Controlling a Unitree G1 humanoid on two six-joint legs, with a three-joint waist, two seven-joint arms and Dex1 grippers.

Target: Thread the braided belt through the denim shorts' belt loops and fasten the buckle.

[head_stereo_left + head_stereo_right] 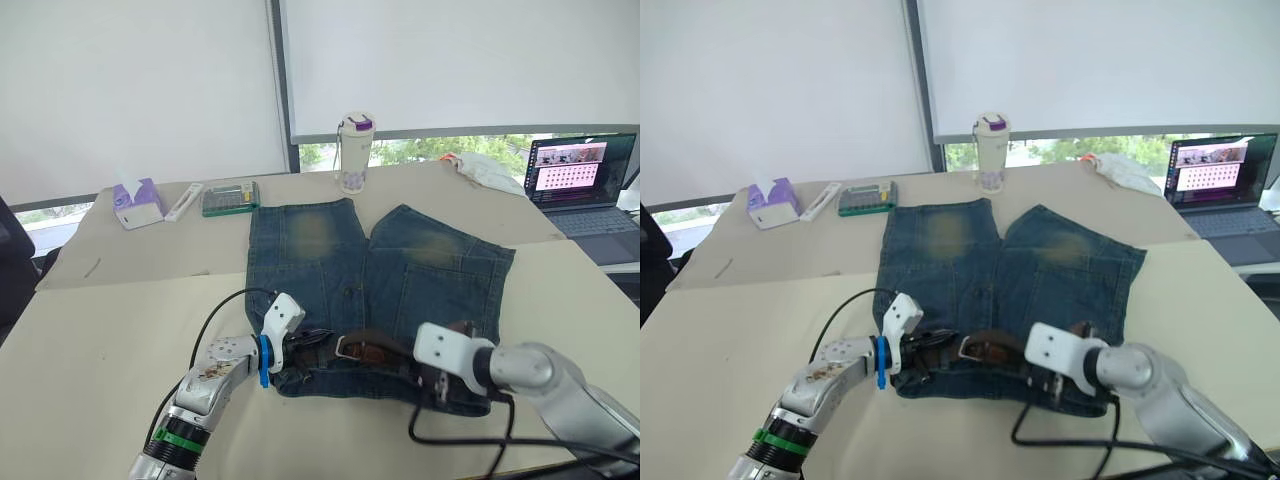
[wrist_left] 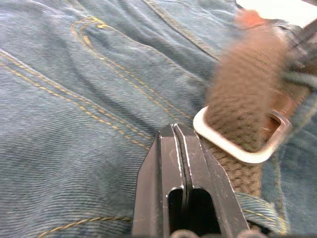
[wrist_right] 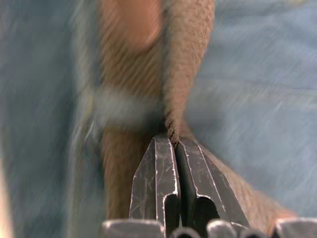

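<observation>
The denim shorts [image 1: 330, 260] lie flat on the table, waistband towards me. The braided belt [image 1: 385, 350] runs along that waistband, and its silvery buckle [image 2: 237, 148] rests on the denim with the strap passing through it. My left gripper [image 2: 176, 130] is shut at the waistband's left part, tips just beside the buckle, with nothing seen between the fingers. A belt loop [image 2: 257, 210] crosses the strap close to it. My right gripper [image 3: 171, 139] is over the waistband's right part, shut on the belt's strap, which rises from between its tips.
At the table's far side stand a white bottle with a purple lid [image 1: 355, 152], a green box [image 1: 231, 197], a purple tissue box [image 1: 138, 203] and a white cloth [image 1: 490, 170]. An open laptop [image 1: 580, 175] sits far right. Black cables [image 1: 215, 320] hang by both arms.
</observation>
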